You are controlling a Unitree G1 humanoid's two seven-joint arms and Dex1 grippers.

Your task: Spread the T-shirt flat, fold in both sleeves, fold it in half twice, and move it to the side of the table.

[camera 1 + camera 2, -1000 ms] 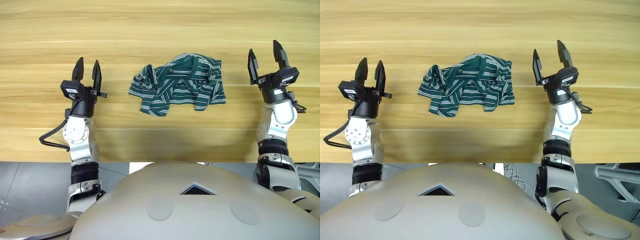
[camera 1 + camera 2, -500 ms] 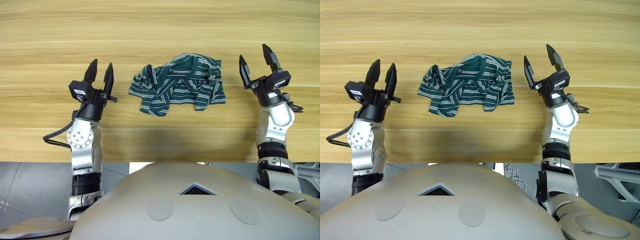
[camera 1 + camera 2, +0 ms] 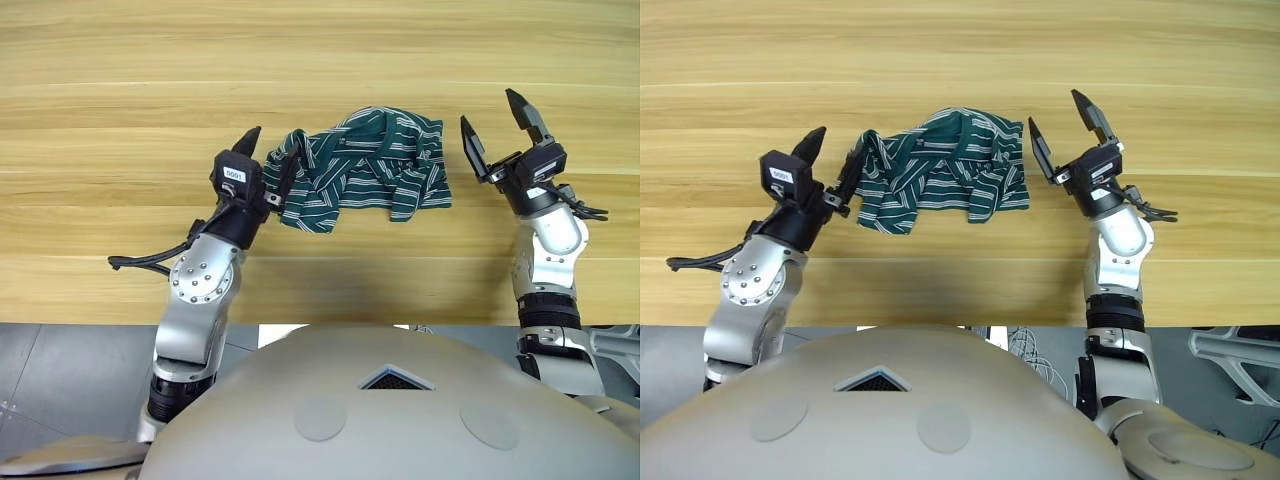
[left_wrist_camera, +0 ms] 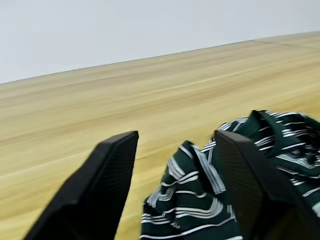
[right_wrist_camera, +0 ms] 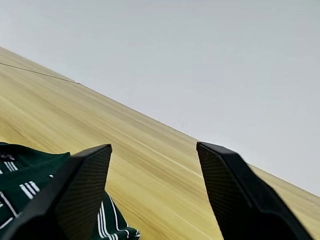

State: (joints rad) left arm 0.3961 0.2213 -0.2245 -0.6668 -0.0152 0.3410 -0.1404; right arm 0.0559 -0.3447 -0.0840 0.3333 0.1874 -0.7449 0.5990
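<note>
T-shirt (image 3: 360, 165): dark green with white stripes, crumpled in a heap, not spread; it lies on the table (image 3: 300, 60) at mid-width, between the two grippers.

Left gripper (image 3: 272, 148): fingers spread apart, nothing held; it sits at the T-shirt's left edge; in the left wrist view the striped edge lies in the gap between the fingers (image 4: 100, 175); the inner finger overlaps the cloth in the head views; actual contact cannot be determined. The left forearm slants up and inward from the table's near edge.

Right gripper (image 3: 489, 110): fingers spread wide, nothing held; it stands just beside the T-shirt's right edge, apart from the cloth, with its tips tilted toward the garment; the right wrist view shows a corner of the cloth next to one finger (image 5: 75, 190). The right forearm stands nearly upright above the near edge.

Change over the last second:
- left gripper has swung inward from a position well apart on the left to the T-shirt's left edge; its forearm has gone from upright to slanted;
- right gripper has shifted inward by a smaller amount and tilted toward the T-shirt;
- both grippers remain unclosed;
- T-shirt has the same place and shape.
</note>
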